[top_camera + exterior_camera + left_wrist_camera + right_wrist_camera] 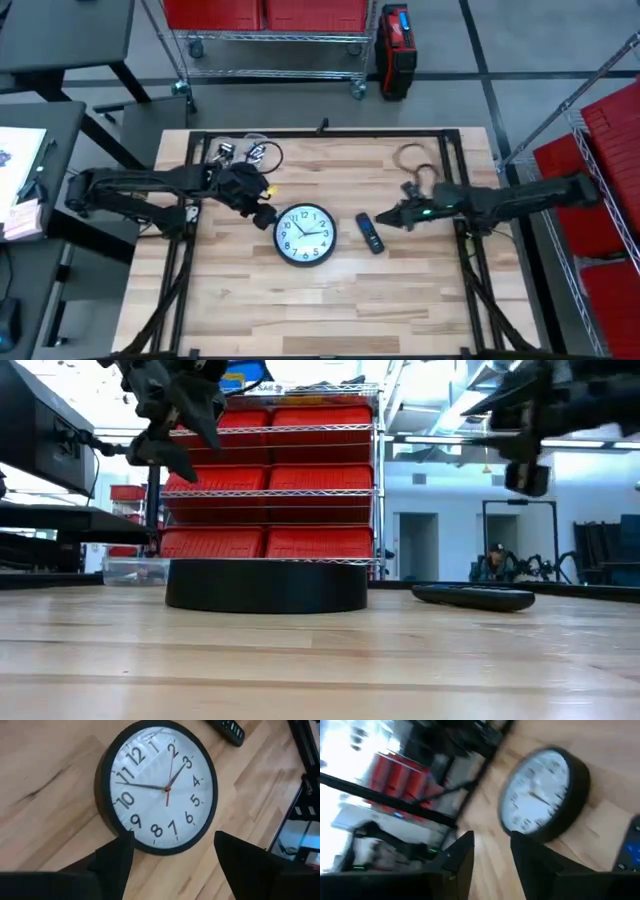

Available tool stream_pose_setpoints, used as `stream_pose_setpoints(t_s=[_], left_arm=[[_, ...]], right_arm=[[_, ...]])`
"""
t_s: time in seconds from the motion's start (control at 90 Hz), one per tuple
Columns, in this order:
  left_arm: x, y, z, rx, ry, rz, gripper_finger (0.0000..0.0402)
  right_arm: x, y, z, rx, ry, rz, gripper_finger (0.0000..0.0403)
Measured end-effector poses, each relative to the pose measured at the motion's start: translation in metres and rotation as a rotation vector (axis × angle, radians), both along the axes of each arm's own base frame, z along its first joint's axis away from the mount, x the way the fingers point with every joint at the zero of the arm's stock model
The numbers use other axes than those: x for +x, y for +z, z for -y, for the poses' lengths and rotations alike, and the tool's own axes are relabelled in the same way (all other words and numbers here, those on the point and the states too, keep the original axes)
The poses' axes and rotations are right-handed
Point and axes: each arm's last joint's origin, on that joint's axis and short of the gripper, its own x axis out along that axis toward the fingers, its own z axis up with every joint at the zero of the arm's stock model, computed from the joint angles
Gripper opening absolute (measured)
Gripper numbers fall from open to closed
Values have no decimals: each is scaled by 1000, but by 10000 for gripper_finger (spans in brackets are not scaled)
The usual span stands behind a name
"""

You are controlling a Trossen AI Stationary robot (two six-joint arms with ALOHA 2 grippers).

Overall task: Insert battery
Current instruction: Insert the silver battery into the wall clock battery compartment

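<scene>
A round black-rimmed wall clock (305, 235) lies face up in the middle of the wooden table, its back on the wood (265, 585). To its right lies a black remote (370, 232), flat on the table (475, 597). Batteries show in the high view. My left gripper (262, 214) hovers open above the table at the clock's left edge, with the clock face (160, 785) just ahead of its fingers (117, 862). My right gripper (386, 218) hangs open in the air to the right of the remote, pointing toward the clock (545, 795); nothing is between its fingers (462, 857).
A clear plastic box of batteries lies at the table's far left. My right arm's own cable loops at the far right. Black frame rails (455, 180) run along the table's sides. The near half of the table (320, 310) is bare wood.
</scene>
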Motion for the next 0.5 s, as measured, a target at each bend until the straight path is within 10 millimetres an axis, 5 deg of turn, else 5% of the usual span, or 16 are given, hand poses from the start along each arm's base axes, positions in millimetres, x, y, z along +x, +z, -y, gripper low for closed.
stream_pose_setpoints(t_s=[0.289, 0.5], left_arm=[[-25, -27, 8, -61, 12, 17, 256], [-32, -64, 9, -124, 55, 152, 256]], right_arm=[[73, -35, 1, 142, -45, -269, 231], [108, -46, -3, 158, -47, -365, 244]])
